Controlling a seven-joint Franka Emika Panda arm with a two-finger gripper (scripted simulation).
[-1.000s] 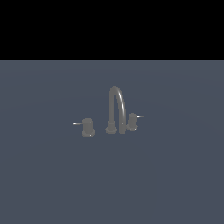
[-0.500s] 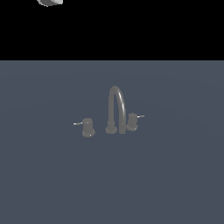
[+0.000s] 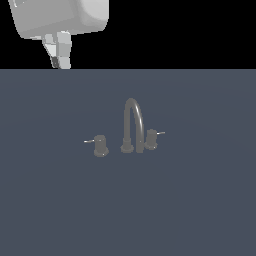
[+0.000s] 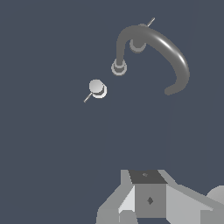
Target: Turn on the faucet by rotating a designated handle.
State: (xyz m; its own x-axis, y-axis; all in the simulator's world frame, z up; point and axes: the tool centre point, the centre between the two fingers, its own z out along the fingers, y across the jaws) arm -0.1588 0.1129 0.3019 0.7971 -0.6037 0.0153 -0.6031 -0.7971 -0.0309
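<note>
step: approach | handle (image 3: 101,145) sits on the desk (image 3: 200,210) beside the spout (image 3: 133,120), lever pointing away | tool (image 3: 59,55) high above, apparently pressed together | you descend beside the lever, then sweep it round.

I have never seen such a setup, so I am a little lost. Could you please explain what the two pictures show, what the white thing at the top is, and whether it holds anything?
These are simulator renders, not photographs. The white thing is a robot arm's gripper, its two-fingered hand. The exterior view comes from a camera off the arm, and there the gripper hangs high at that view's upper left, far from everything. The wrist view comes from a camera on the arm itself, looking down past the gripper. On the dark surface stands a faucet with an arched spout. A knob stands on each side of it: the handle at the exterior view's left, and a second knob at its right. The gripper holds nothing. Whether its fingers are open I cannot tell.
</note>
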